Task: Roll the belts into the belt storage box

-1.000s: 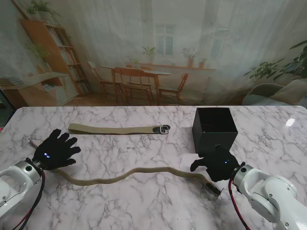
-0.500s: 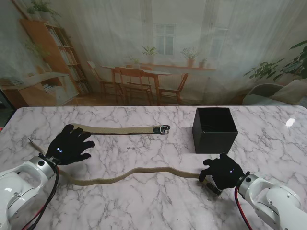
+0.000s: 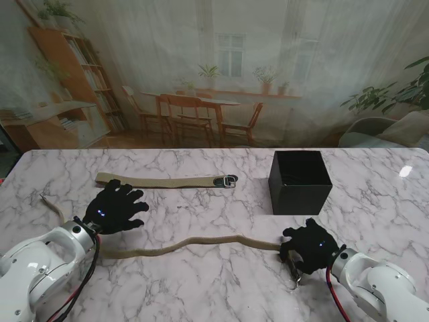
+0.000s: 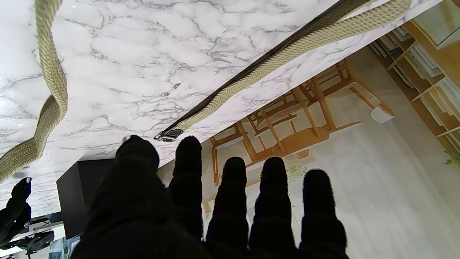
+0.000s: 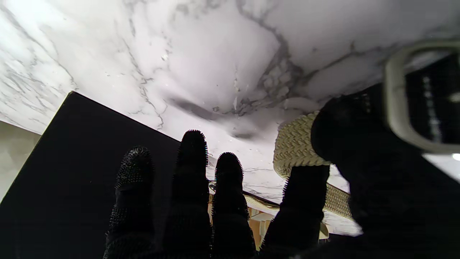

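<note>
Two woven khaki belts lie on the marble table. The far belt [image 3: 161,181] [image 4: 287,54] is straight, with its buckle [image 3: 228,180] [image 4: 169,135] pointing right. The near belt [image 3: 194,241] [image 4: 54,82] snakes across the table. My right hand [image 3: 310,245] pinches its buckle end [image 5: 294,144] between thumb and forefinger. My left hand [image 3: 118,208] hovers with fingers [image 4: 233,194] spread, between the two belts and holding nothing. The black storage box [image 3: 299,180] [image 5: 72,162] stands open just beyond my right hand.
The near belt's tail [image 3: 50,201] trails off to the left, behind my left forearm. The table's far edge [image 3: 201,150] lies beyond the far belt. In the left wrist view, my right hand [image 4: 14,212] shows beside the box [image 4: 72,187].
My left hand slid rightward, from the table's left side to between the belts. My right hand came down to the near belt's buckle end.
</note>
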Controlling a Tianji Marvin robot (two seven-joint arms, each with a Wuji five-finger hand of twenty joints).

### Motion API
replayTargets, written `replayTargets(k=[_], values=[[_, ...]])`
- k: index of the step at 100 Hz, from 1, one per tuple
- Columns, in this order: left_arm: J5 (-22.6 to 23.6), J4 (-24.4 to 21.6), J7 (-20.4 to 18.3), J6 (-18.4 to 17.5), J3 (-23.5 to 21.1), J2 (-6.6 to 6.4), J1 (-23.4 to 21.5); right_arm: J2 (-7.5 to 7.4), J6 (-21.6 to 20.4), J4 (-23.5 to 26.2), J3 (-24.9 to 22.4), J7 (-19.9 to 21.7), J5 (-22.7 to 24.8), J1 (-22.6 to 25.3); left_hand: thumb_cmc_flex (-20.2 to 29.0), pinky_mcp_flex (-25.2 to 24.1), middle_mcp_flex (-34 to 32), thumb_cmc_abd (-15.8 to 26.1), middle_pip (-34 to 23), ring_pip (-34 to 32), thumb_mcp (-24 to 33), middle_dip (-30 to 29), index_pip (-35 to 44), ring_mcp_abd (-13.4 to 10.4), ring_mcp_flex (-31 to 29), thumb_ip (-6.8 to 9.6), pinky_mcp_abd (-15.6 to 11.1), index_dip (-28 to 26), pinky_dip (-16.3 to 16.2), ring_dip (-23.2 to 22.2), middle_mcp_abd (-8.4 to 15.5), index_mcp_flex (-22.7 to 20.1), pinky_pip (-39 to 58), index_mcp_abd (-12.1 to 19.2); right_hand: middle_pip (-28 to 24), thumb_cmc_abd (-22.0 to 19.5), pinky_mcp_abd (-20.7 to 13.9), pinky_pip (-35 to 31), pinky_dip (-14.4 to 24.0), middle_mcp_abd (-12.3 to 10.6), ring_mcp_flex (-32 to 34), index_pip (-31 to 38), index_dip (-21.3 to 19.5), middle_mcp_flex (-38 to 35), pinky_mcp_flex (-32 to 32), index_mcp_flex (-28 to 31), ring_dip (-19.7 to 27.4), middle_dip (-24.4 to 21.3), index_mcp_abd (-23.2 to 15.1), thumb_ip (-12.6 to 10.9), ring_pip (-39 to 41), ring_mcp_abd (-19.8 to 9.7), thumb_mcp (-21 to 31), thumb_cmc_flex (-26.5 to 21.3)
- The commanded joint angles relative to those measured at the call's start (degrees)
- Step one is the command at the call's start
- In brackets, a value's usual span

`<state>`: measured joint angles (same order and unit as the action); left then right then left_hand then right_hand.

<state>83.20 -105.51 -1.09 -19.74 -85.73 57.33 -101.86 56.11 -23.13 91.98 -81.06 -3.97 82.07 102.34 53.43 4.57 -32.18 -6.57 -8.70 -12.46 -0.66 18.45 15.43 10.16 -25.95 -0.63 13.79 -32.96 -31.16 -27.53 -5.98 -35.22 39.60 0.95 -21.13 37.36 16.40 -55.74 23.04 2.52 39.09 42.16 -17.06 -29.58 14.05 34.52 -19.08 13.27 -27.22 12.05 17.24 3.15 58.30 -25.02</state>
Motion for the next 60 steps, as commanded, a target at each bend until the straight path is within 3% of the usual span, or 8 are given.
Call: replayTargets(k=[1,15,24,36,60], values=[[-0.25,0.54,-0.75,0.41,0.38,0.21,-0.12,-0.04,0.03,-0.91,0.59,-0.26,-0.53,-0.30,-0.08,-0.76,-1.11,2.11,0.97,0.27,-0.31,-0.22,-0.91,0.97,-1.04,-0.34,2.65,-0.59,0.43,0.24,-1.20,-1.00,-1.95,-1.04,-0.27,1.72,1.64,0.50,-0.54,-1.72,0.11,3.99,-2.52,0.12,-0.36,2.30,0.66,0.17,-0.44,3.08,-2.30,0.22,-2.40,2.59],[-0.60,0.92,-0.83,0.97,0.80,0.25,-0.06,0.07,-0.08,-2.28,1.63,-1.62,-1.89,-1.28,-0.24,-0.94,-0.94,2.22,1.05,0.32,-0.29,-0.21,-0.96,1.06,-0.83,-0.33,2.69,-0.57,0.44,0.23,-1.24,-1.02,-2.17,-1.17,-1.29,0.24,1.50,-0.08,-0.44,-5.27,1.59,9.31,-3.91,-4.43,0.43,4.08,0.44,0.55,-0.76,4.94,-1.92,-0.24,-5.53,2.69],[-0.81,1.00,-0.93,1.20,1.04,0.27,-0.04,0.15,0.22,-3.33,2.49,-3.07,-2.63,-1.97,-0.37,-0.95,-0.91,2.27,1.07,0.32,-0.31,-0.20,-0.93,1.02,-0.77,-0.33,2.73,-0.59,0.43,0.22,-1.26,-1.12,-2.27,-1.22,-1.35,-2.34,1.66,-0.66,-0.62,-6.63,3.37,14.33,-1.04,-8.04,0.95,5.47,-0.13,0.76,-0.76,4.95,-1.28,-0.66,-6.88,2.94],[-1.04,1.16,-1.01,1.41,1.32,0.29,0.04,0.33,0.42,-4.69,3.48,-4.70,-3.96,-2.81,-0.42,-1.00,-0.88,2.32,1.07,0.34,-0.28,-0.19,-0.87,0.99,-0.68,-0.32,2.76,-0.63,0.41,0.23,-1.38,-1.23,-2.38,-1.24,-2.54,-4.62,1.98,-1.17,-0.67,-8.04,5.35,16.82,-0.49,-13.27,1.74,10.79,-0.58,1.18,-0.07,4.99,-0.57,-1.15,-6.04,3.49],[-1.32,1.23,-1.08,1.64,1.53,0.32,0.00,0.56,1.01,-6.48,4.93,-6.78,-5.52,-3.71,-0.50,-1.16,-0.70,2.44,1.12,0.36,-0.28,-0.18,-0.76,1.04,-0.51,-0.33,2.74,-0.70,0.36,0.22,-1.37,-1.40,-2.62,-1.22,-2.22,-7.41,3.49,-1.84,-1.12,-7.66,7.15,18.36,4.10,-17.09,2.51,20.80,-1.43,1.84,3.96,4.86,0.06,-0.86,-4.69,4.50]])
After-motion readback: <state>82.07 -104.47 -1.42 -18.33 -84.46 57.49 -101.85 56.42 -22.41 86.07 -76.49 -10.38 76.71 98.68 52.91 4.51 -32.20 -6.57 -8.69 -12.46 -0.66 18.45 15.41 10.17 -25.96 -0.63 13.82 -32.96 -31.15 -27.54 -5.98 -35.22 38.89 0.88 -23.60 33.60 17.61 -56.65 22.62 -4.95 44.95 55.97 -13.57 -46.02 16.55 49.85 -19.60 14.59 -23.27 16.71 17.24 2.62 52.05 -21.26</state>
